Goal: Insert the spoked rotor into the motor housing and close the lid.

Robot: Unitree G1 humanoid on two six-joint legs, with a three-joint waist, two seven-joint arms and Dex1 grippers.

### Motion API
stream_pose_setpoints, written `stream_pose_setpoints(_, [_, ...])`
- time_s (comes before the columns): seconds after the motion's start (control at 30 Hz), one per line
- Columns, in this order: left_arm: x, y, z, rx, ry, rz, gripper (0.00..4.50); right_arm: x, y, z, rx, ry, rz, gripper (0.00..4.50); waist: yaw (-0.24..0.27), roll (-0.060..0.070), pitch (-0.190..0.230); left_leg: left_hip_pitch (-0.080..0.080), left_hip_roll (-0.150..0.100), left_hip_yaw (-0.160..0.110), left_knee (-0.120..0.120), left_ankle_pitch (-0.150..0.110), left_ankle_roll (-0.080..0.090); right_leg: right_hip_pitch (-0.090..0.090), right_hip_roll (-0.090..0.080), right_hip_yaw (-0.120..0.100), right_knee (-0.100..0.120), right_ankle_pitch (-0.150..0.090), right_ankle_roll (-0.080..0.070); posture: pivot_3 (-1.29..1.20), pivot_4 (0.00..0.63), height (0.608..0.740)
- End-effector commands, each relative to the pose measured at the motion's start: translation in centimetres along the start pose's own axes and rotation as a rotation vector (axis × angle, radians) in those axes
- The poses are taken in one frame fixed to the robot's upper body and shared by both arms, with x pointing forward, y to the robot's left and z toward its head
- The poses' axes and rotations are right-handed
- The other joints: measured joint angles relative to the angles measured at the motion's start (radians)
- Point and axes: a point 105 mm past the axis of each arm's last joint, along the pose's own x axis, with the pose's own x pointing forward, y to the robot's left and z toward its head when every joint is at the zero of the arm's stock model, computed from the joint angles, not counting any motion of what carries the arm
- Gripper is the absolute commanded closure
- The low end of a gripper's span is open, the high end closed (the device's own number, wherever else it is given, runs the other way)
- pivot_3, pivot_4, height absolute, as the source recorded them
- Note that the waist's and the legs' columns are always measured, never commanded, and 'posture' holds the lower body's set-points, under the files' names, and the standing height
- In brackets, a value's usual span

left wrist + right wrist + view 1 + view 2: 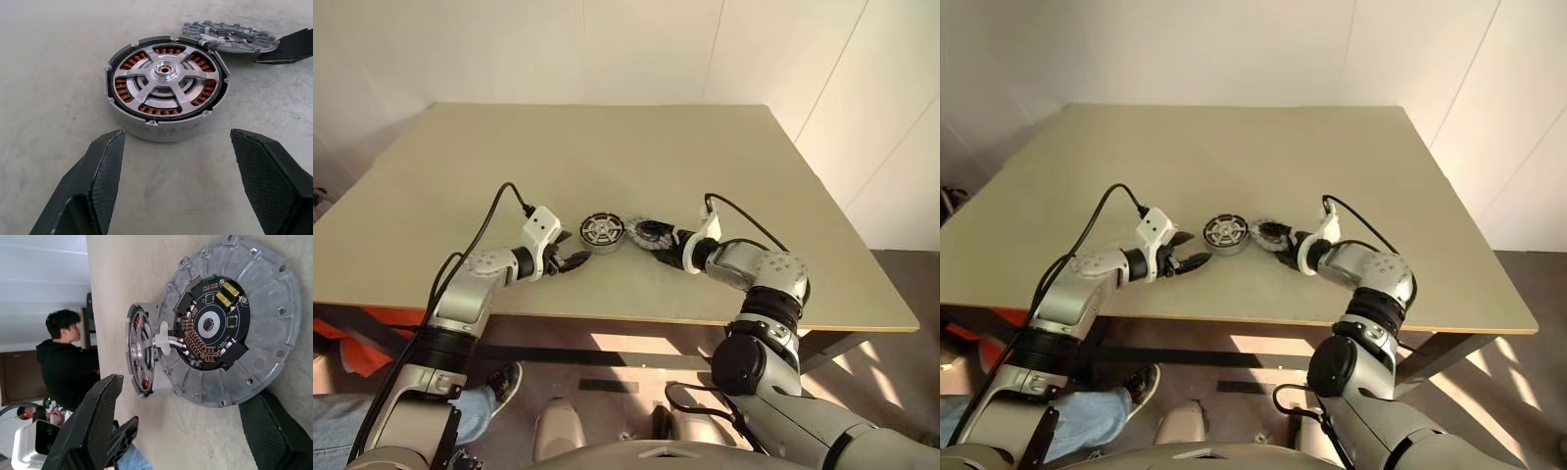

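The motor housing (pixel 603 232) sits near the table's front middle. The spoked rotor (pixel 164 73) lies seated inside it, silver spokes and hub up, with copper windings showing between the spokes. The lid (pixel 653 232), a grey ridged disc with a circuit board on its upper face (pixel 274 318), lies tilted just right of the housing, touching or almost touching it. My left gripper (pixel 570 260) stands open just short of the housing's left side, holding nothing. My right gripper (pixel 186 396) is open at the lid's right edge, one finger on each side of that edge.
The beige table (pixel 607 147) has bare room behind and to both sides of the parts. Its front edge runs close below both grippers. A person (pixel 63 357) in dark clothes stands beyond the table's left side. A leg in jeans (pixel 342 416) is under the front left corner.
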Motion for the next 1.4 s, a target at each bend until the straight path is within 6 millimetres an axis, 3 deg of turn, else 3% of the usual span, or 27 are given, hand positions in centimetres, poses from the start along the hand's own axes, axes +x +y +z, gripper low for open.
stream_pose_setpoints(0.03, [-0.6,0.3,1.5,0.028,-0.046,0.021,0.85,2.5,2.9,-0.9,-0.032,0.012,0.089,0.23,-0.003,0.000,0.000,0.000,0.000,0.000,0.000,0.000,0.000,0.000,0.000,0.000,0.000,0.000,0.000,0.00,0.000,0.740])
stream_pose_setpoints(0.17, [-0.6,0.2,1.3,0.027,-0.041,0.021,0.85,2.7,4.1,0.6,-0.089,-0.051,0.133,0.23,-0.005,0.000,0.000,0.004,0.000,0.000,0.000,-0.001,0.002,-0.002,0.000,-0.001,0.000,0.000,0.000,0.00,0.000,0.740])
stream_pose_setpoints(0.3, [-0.3,0.0,1.2,0.026,-0.036,0.013,0.85,2.4,7.4,2.4,-0.169,-0.128,0.244,0.23,0.002,0.000,0.001,0.000,0.000,0.000,0.001,-0.001,0.002,-0.004,0.000,-0.001,0.000,0.001,-0.001,0.00,0.000,0.740])
stream_pose_setpoints(0.43, [0.0,-0.2,1.3,0.026,-0.036,0.003,0.85,2.0,11.2,2.0,-0.242,-0.112,0.378,0.23,0.004,0.000,0.000,-0.001,0.000,0.000,0.001,-0.001,0.002,-0.004,0.000,-0.001,0.000,0.002,-0.003,0.00,0.000,0.740])
stream_pose_setpoints(0.57, [0.1,-0.3,1.3,0.025,-0.038,0.001,0.85,2.5,12.6,0.7,-0.279,-0.069,0.408,0.23,0.005,0.000,0.000,-0.003,0.000,0.000,0.000,-0.002,0.004,-0.004,0.000,-0.002,-0.001,0.005,-0.010,0.00,0.000,0.740])
stream_pose_setpoints(0.7, [0.1,0.0,1.3,0.022,-0.040,0.012,0.85,3.0,12.8,-0.2,-0.294,-0.040,0.402,0.23,0.005,0.000,0.000,-0.006,0.000,0.000,0.000,-0.005,0.009,-0.005,0.000,-0.002,-0.004,0.005,-0.010,0.00,0.000,0.740])
stream_pose_setpoints(0.83, [-0.2,0.1,1.1,0.018,-0.039,0.020,0.85,2.8,12.8,-0.6,-0.436,-0.042,0.391,0.23,0.005,0.000,0.000,-0.006,0.000,0.000,0.000,-0.006,0.009,-0.005,0.000,-0.002,-0.005,0.005,-0.010,0.00,0.000,0.740])
stream_pose_setpoints(1.07, [-0.1,-0.1,0.6,0.008,-0.035,0.025,0.85,2.5,12.5,1.9,-1.009,-0.255,0.294,0.23,0.010,0.000,0.001,-0.006,0.000,0.000,0.002,-0.005,0.007,-0.004,-0.001,-0.002,-0.004,0.004,-0.008,0.00,0.000,0.740])
stream_pose_setpoints(1.2, [-0.1,0.0,0.5,0.003,-0.038,0.030,0.85,3.5,11.1,2.2,-1.280,-0.260,0.223,0.11,0.005,-0.001,0.001,-0.005,0.000,0.000,0.002,-0.005,0.007,-0.004,0.000,-0.002,-0.002,0.004,-0.009,0.00,0.000,0.740])
stream_pose_setpoints(1.4, [0.0,-0.2,0.3,-0.008,-0.040,0.040,0.85,5.5,10.8,1.3,-1.384,-0.245,0.206,0.11,0.000,-0.001,0.001,-0.006,0.000,0.000,0.002,-0.005,0.008,-0.006,0.000,-0.002,-0.002,0.005,-0.010,0.00,0.000,0.740])
